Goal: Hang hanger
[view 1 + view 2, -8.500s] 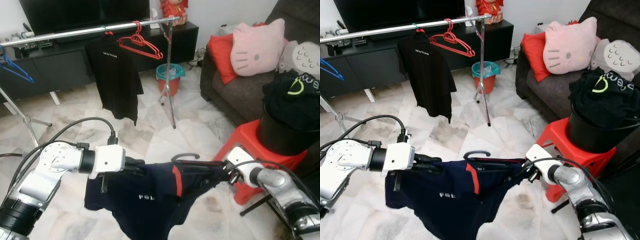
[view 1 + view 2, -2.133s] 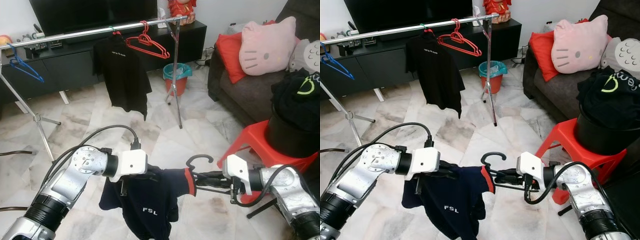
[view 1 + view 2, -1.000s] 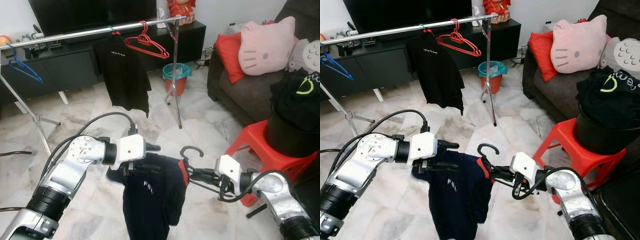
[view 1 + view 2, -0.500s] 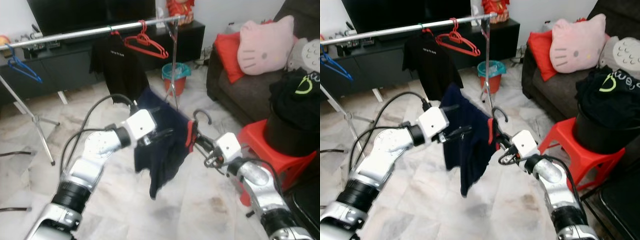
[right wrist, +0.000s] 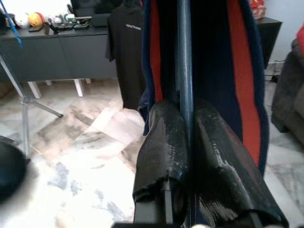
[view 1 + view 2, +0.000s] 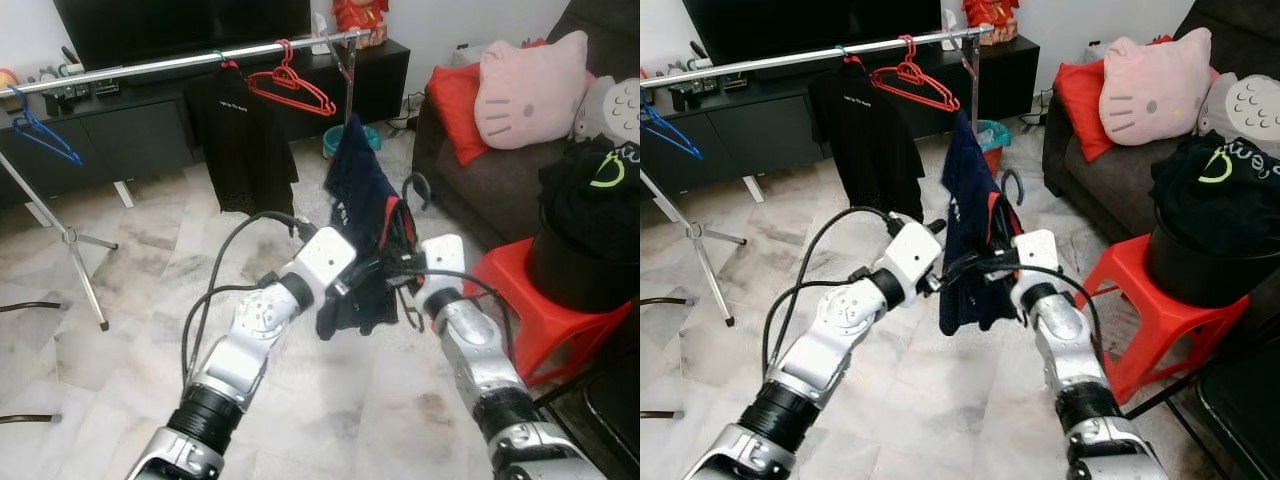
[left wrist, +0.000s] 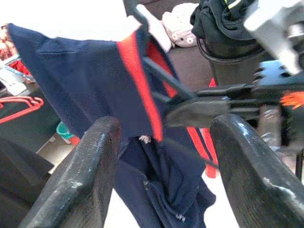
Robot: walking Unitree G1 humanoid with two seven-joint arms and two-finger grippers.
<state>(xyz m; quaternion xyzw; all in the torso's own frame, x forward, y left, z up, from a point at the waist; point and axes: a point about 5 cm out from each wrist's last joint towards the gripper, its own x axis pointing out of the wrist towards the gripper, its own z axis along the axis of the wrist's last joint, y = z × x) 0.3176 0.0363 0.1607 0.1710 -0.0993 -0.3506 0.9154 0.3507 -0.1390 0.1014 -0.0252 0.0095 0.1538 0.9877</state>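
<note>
Navy shirt (image 6: 362, 215) with red trim hangs on the black hanger (image 6: 412, 190), raised below the silver rail (image 6: 180, 64). My right gripper (image 5: 183, 137) pinches the hanger's bar; my left gripper (image 7: 161, 142) is spread wide beside the shirt.

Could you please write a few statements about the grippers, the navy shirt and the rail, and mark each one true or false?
1. The right gripper is shut on the black hanger. True.
2. The navy shirt already hangs from the rail. False: both arms hold it up below the rail's right end, with the hook free.
3. The left gripper is open. True: its fingers stand apart on either side of the shirt.
4. The red hanger carries a shirt. False: it hangs bare beside the black T-shirt.
5. The red stool bears a black bucket. True.
</note>
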